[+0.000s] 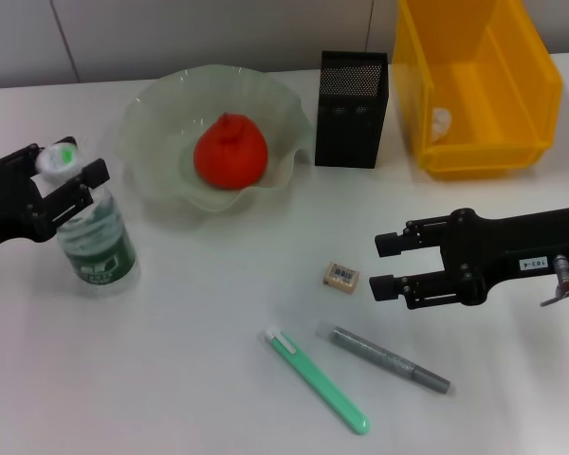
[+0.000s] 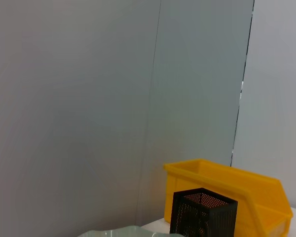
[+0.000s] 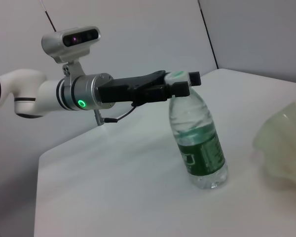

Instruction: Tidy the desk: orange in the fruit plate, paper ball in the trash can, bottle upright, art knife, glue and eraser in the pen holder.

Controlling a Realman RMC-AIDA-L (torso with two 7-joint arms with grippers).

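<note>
The bottle (image 1: 95,239) (image 3: 197,143) stands upright at the table's left, and my left gripper (image 1: 71,159) (image 3: 180,81) is shut around its white cap. The orange (image 1: 229,150) lies in the fruit plate (image 1: 152,114) (image 3: 281,143). In the trash can (image 1: 474,85) (image 2: 227,190) sits the paper ball (image 1: 441,120). The pen holder (image 1: 353,95) (image 2: 202,212) stands between plate and can. On the table lie the eraser (image 1: 341,276), a green art knife (image 1: 318,381) and a grey glue pen (image 1: 391,358). My right gripper (image 1: 381,263) is open, just right of the eraser.
The wall runs close behind the plate, the pen holder and the trash can. The knife and glue pen lie near the table's front edge, below my right gripper.
</note>
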